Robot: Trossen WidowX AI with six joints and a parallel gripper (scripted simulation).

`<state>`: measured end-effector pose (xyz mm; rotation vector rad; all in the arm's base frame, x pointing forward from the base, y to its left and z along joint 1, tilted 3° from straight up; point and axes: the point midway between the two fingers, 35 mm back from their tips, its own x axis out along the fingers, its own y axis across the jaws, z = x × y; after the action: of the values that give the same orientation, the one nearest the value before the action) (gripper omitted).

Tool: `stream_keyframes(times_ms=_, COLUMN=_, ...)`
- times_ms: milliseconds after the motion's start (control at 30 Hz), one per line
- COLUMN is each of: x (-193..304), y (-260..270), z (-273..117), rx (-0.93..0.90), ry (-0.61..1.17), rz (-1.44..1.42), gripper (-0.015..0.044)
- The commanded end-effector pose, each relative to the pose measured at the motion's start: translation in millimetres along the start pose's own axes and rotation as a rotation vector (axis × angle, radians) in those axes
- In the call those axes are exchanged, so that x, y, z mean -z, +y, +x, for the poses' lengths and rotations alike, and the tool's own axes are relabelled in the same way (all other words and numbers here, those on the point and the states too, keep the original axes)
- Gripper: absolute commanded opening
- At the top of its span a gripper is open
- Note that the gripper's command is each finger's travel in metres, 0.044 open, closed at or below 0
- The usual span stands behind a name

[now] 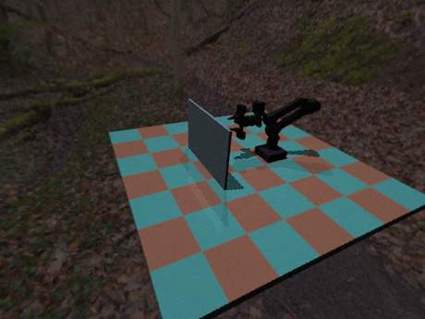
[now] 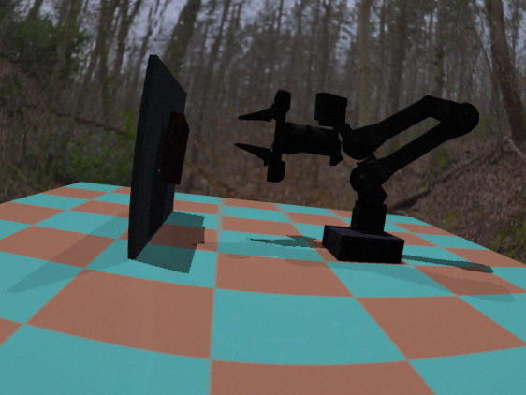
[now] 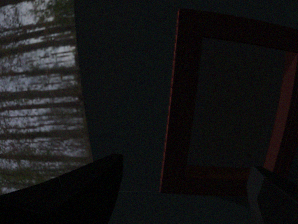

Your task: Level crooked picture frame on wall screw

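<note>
- The checkered floor (image 2: 290, 328) of teal and terracotta squares carries everything, with leaf litter and bare trunks all round it.
- A dark upright wall panel (image 2: 152, 140) stands on the floor, seen nearly edge-on in the exterior view and as a grey slab (image 1: 207, 141) from above.
- The black arm (image 2: 402, 136) rises from its square base (image 2: 362, 243), folds back at the elbow and reaches horizontally toward the panel.
- The picture frame (image 2: 174, 147) hangs on the panel face that looks toward the arm, at about mid-height (a dark reddish block from the side). In the wrist view its red border (image 3: 174, 103) sits tilted, though that camera may itself be rolled, so the true slant is hard to judge in this dim light.
- The gripper (image 2: 255, 131) points at the frame from well apart, with open air between its tips and the frame.
- Its jaws stand spread, one fingertip (image 2: 245, 115) above the other, with nothing between them.
</note>
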<state>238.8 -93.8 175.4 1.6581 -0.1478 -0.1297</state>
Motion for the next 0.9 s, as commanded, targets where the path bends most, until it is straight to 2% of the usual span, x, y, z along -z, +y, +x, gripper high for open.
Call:
stream_keyframes(times_ms=0, x=4.3, y=-1.7, z=2.2, rx=-0.004, ry=-0.003, rz=0.006, gripper=0.0260)
stream_keyframes(times_ms=300, x=3.8, y=1.4, z=9.8, rx=-0.005, ry=-0.003, rz=0.006, gripper=0.0260)
stream_keyframes(times_ms=700, x=3.8, y=0.3, z=78.1, rx=-0.010, ry=-0.003, rz=0.007, gripper=0.0260)
stream_keyframes(times_ms=867, x=4.2, y=-1.3, z=82.3, rx=-0.011, ry=-0.003, rz=0.007, gripper=0.0260)
